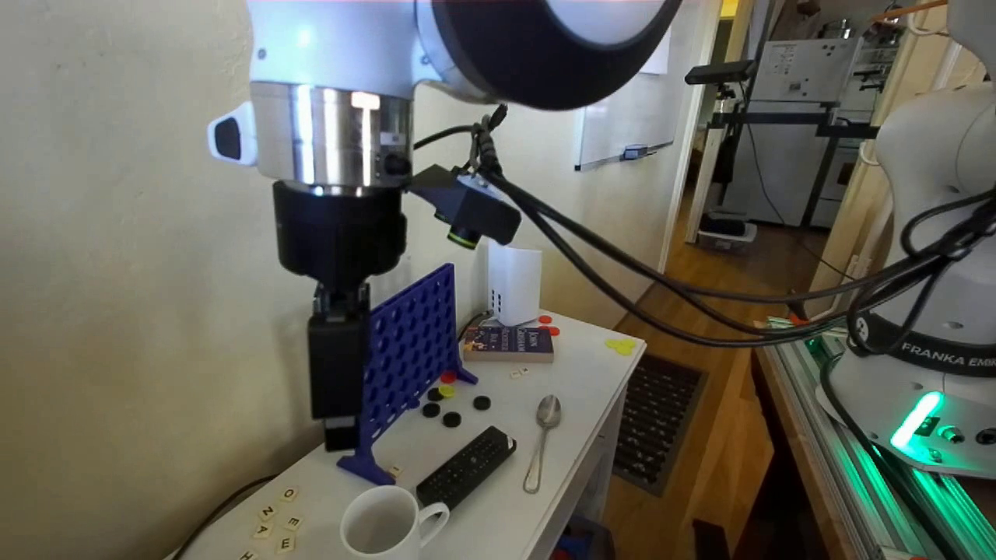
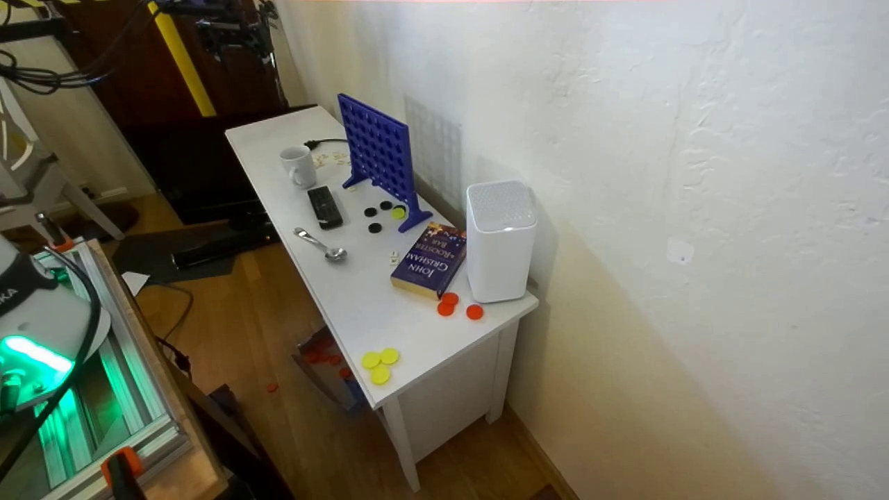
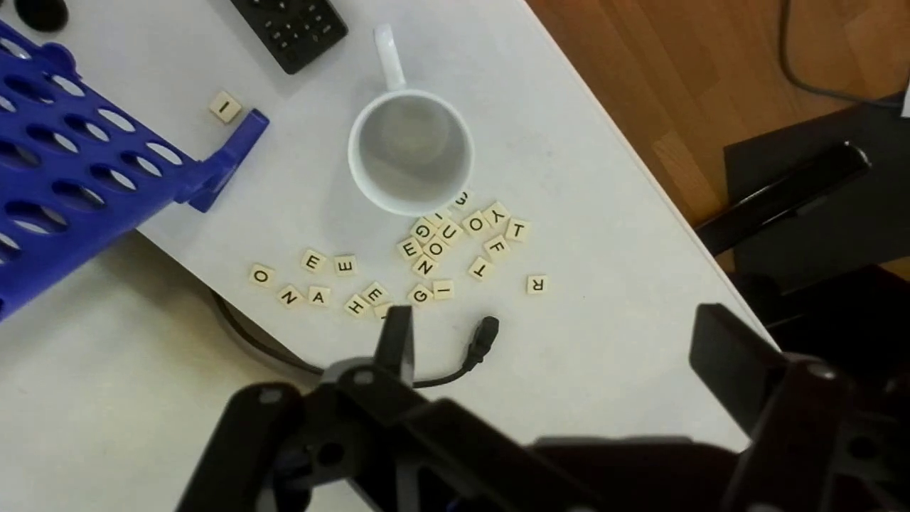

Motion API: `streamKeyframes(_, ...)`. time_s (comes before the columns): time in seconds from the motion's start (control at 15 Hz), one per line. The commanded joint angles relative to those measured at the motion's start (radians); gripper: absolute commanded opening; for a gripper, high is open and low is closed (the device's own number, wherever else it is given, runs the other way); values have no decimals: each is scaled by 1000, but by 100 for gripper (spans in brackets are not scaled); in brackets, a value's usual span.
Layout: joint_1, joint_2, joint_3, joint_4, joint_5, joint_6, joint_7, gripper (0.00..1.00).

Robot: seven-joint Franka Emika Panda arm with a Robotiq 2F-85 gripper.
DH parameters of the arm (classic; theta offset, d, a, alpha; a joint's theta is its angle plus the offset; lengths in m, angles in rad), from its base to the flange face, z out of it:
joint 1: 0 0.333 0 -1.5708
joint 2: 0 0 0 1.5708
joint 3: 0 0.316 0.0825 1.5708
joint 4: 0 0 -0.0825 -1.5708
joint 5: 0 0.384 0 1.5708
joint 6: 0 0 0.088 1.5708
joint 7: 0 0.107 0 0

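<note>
wrist view: gripper (image 3: pixel 553 321) gapes above letter tiles (image 3: pixel 436 248).

Both exterior views aslant from opposite ends onto one white desk (image 2: pixel 361 298); wrist view nearest, downward past the claw (image 3: pixel 553 331)

End effector (image 1: pixel 341 435) pointing down in front of blue grid frame (image 1: pixel 410 346); white mug (image 1: pixel 380 523) near black remote (image 1: pixel 467 467) (spoon (image 1: pixel 548 414) alongside)

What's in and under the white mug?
In the wrist view, the white mug shows its inner walls and round bottom, no object visible. Underneath is hidden: its base covers the tabletop there, and its rim partly blocks a letter tile.
</note>
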Motion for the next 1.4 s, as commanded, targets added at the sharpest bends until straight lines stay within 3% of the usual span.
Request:
streamKeyframes(0.0, 44, 119, -14, 123, -27, -12, -15, 100)
streamKeyframes(0.2, 66, 186, -22, 153, -36, -5, -47, 100)
streamKeyframes(0.27, 51, 129, -15, 101, 0, -2, -37, 100)
streamKeyframes(0.87, 48, 140, -14, 89, 0, 28, -49, 100)
streamKeyframes(1.33, 80, 309, -23, 184, -56, 88, -164, 100)
